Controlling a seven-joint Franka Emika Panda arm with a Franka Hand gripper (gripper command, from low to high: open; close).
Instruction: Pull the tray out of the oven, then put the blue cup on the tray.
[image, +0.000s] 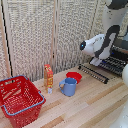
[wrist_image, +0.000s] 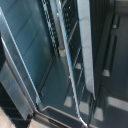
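Soft, even room light fills the low-resolution exterior view, leaving faint shadows beside the blue cup on the wooden table. The wrist view is dim, bluish and blurred, with pale glare streaking metal edges.

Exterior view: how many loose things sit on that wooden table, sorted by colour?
Red: 2, the basket and the red bowl
Blue: 1, the blue cup
Orange: 1, a carton
Total: 4
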